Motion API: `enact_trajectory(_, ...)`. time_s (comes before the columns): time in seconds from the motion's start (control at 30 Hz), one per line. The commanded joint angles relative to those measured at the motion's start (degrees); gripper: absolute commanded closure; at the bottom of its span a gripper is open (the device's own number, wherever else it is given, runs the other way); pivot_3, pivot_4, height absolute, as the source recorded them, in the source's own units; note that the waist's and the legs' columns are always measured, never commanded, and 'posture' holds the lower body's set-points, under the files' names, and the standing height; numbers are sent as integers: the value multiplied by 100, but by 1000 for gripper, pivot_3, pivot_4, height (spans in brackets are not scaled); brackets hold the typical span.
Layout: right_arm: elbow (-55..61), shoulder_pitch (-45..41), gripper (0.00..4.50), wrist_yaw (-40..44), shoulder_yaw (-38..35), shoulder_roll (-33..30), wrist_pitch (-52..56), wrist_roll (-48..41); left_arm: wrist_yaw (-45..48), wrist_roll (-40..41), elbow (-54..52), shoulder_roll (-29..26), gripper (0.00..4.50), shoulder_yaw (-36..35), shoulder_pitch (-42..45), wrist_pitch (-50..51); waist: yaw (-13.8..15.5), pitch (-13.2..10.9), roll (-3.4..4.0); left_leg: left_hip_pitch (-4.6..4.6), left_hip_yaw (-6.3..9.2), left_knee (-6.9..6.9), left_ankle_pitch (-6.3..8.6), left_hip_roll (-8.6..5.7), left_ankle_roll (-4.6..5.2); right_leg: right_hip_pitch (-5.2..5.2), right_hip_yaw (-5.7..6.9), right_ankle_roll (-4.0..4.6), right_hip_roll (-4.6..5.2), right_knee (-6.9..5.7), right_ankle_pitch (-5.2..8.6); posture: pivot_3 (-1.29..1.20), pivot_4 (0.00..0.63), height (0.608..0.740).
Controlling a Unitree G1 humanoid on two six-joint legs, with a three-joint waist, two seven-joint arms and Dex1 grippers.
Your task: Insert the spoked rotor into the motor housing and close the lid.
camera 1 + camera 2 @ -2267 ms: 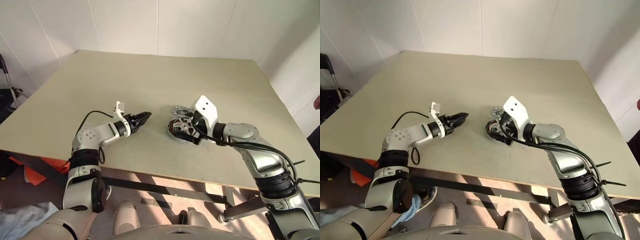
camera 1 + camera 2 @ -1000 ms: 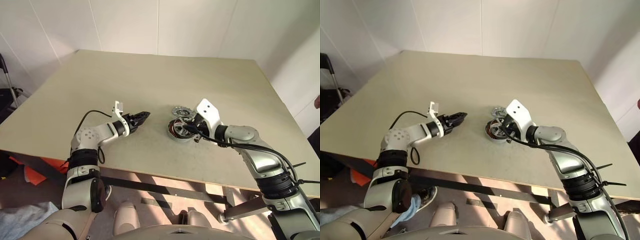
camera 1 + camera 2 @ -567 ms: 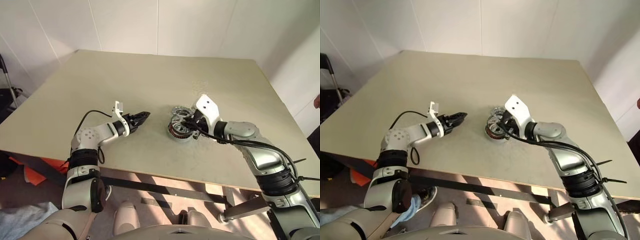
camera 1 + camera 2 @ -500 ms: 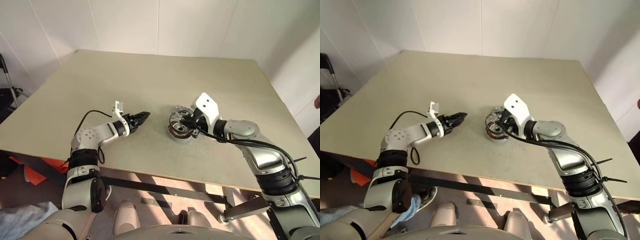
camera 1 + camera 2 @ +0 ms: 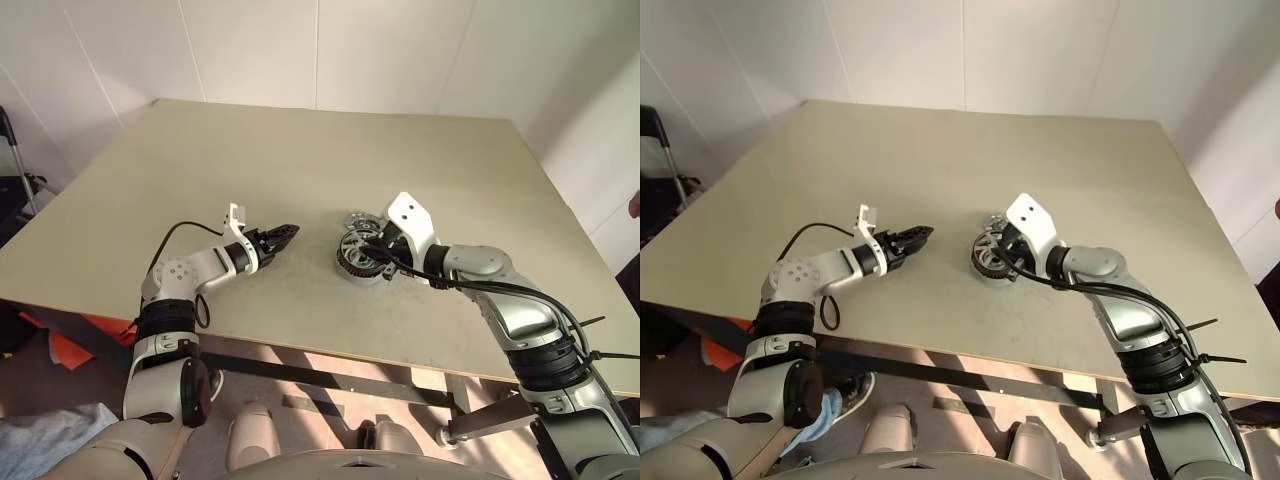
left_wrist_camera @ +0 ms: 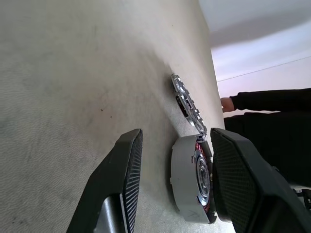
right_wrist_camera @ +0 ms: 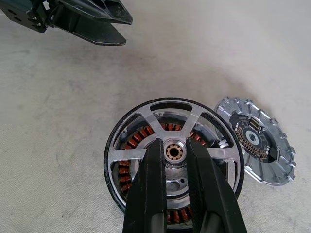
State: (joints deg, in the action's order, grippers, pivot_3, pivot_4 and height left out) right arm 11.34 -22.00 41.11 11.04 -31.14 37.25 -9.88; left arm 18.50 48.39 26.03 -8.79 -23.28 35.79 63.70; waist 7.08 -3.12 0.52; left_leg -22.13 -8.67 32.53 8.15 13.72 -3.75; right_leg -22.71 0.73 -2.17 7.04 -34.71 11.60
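Right wrist view: spoked rotor (image 7: 173, 151) over motor housing (image 7: 127, 171), lid (image 7: 256, 140) beside.

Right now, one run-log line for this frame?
step: rotor insertion | spoked rotor: over motor housing | right gripper: nearly shut at hub | left gripper: open, empty | lid: on table, beside housing

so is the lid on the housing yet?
No: in the right wrist view the lid lies flat on the table beside the motor housing, whose spoked rotor is uncovered.
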Motion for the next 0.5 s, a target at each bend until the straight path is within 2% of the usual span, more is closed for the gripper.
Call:
enact_trajectory(0.03,-28,-70,4245,-47,-17,36,-157,61,67,44,-238,-23,2134,-1,68,-16,0,0,0,0,0,0,0,0,0,0,0,0,0,0,0,0,0,740)
enact_trajectory(0.27,-176,-102,4245,-59,-16,103,1,38,47,38,-241,-54,2134,-17,73,-6,0,0,0,1,0,0,0,0,0,1,0,0,0,0,0,0,0,740)
enact_trajectory(0.4,-146,-223,2946,-178,-160,150,-117,45,53,28,-238,-60,2134,-15,73,-12,-1,0,0,0,0,1,0,0,0,1,0,0,0,0,0,0,0,740)
enact_trajectory(0.5,89,-307,2946,-69,-292,112,-155,-122,55,19,-238,-56,2134,-14,64,-12,-1,0,0,0,0,0,0,0,0,0,0,0,0,0,0,0,0,740)
